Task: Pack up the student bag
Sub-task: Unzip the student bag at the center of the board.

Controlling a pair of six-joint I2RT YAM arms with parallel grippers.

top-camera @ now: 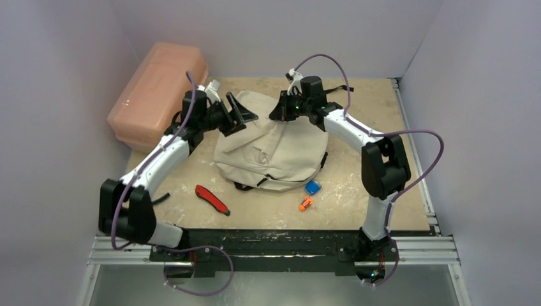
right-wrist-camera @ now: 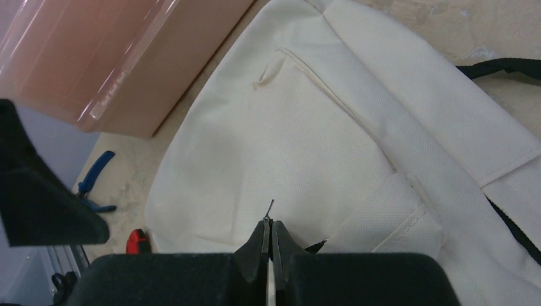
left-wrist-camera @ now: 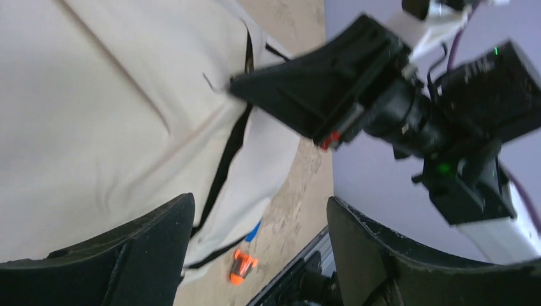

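Observation:
The student bag (top-camera: 274,150) is a beige fabric backpack with black trim, lying flat mid-table; it also fills the left wrist view (left-wrist-camera: 96,115) and the right wrist view (right-wrist-camera: 306,146). My right gripper (top-camera: 275,115) hangs over the bag's upper part. It is shut (right-wrist-camera: 268,221) on a thin dark pull tab of the bag, whose end sticks out past the tips. My left gripper (top-camera: 241,121) stands open (left-wrist-camera: 260,201) at the bag's upper left, with nothing between its fingers, facing the right gripper (left-wrist-camera: 236,83).
A rigid pink box (top-camera: 159,89) stands at the back left against the wall. A red utility knife (top-camera: 212,199) lies near the front left. A small blue item (top-camera: 312,187) and an orange one (top-camera: 306,204) lie at the bag's front right. A blue-handled tool (right-wrist-camera: 96,182) lies by the box.

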